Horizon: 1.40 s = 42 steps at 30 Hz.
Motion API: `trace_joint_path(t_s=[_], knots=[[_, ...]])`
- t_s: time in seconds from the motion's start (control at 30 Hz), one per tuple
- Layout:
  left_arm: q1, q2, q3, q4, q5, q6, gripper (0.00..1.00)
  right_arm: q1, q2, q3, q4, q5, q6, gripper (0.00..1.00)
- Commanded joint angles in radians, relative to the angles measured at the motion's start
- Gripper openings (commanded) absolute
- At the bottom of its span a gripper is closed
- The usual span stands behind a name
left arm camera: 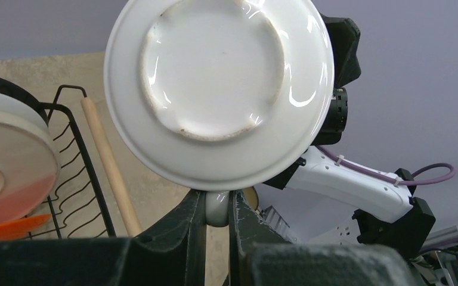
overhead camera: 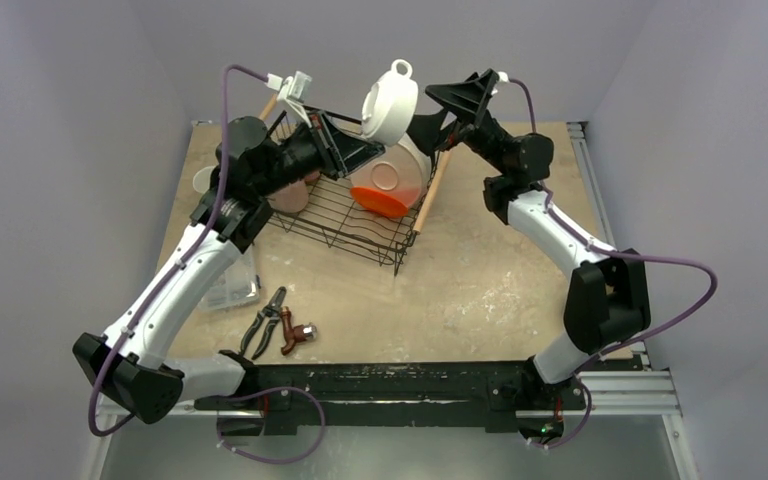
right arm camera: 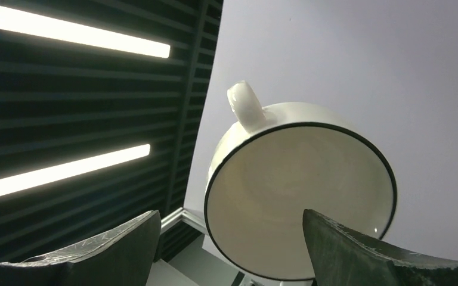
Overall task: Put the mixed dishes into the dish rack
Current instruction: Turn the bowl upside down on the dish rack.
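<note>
Left gripper (left arm camera: 217, 204) clamps the white mug (left arm camera: 214, 83); right gripper (right arm camera: 229, 238) stands wide open.

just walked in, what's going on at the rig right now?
Dish loading is under way. The left claw is shut on the lower edge of a white cup and holds it in the air over the black wire rack. The right claw is open at the cup's mouth and is not gripping it. A white plate stands in the rack. Pliers lie on the table, nearer the arm bases.
</note>
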<state>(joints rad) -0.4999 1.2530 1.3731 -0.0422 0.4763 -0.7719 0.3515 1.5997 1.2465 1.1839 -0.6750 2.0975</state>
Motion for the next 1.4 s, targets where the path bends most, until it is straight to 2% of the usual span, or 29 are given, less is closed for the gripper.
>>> trace_joint_path(t_s=[0.0,0.07,0.1,0.2,0.27,0.37,0.5,0.77,1.03,1.37], knots=[[0.031,-0.081,0.028,0.054,-0.049,0.006,0.00,-0.036,-0.053,0.014,-0.106,-0.061,0.003,0.93],[0.036,-0.093,0.074,-0.110,-0.127,0.090,0.00,-0.080,-0.097,0.021,-0.288,-0.108,-0.150,0.98],[0.036,-0.094,0.100,-0.186,-0.175,0.146,0.00,-0.107,-0.119,0.040,-0.431,-0.139,-0.253,0.98],[0.038,-0.097,0.133,-0.345,-0.329,0.257,0.00,-0.169,-0.158,0.196,-1.025,-0.180,-0.705,0.99],[0.043,-0.099,0.112,-0.378,-0.410,0.315,0.00,-0.207,-0.169,0.332,-1.375,-0.142,-0.972,0.99],[0.060,-0.087,0.072,-0.346,-0.449,0.390,0.00,-0.267,-0.187,0.418,-1.652,-0.106,-1.171,0.99],[0.067,-0.021,0.047,-0.322,-0.524,0.525,0.00,-0.346,-0.241,0.437,-1.796,-0.121,-1.272,0.99],[0.139,0.168,0.060,-0.269,-0.513,0.538,0.00,-0.479,-0.255,0.519,-2.043,-0.166,-1.431,0.99],[0.161,0.309,0.072,-0.284,-0.559,0.629,0.00,-0.517,-0.215,0.542,-2.057,-0.193,-1.444,0.99],[0.164,0.406,0.086,-0.335,-0.547,0.641,0.00,-0.528,-0.178,0.562,-2.061,-0.199,-1.452,0.99]])
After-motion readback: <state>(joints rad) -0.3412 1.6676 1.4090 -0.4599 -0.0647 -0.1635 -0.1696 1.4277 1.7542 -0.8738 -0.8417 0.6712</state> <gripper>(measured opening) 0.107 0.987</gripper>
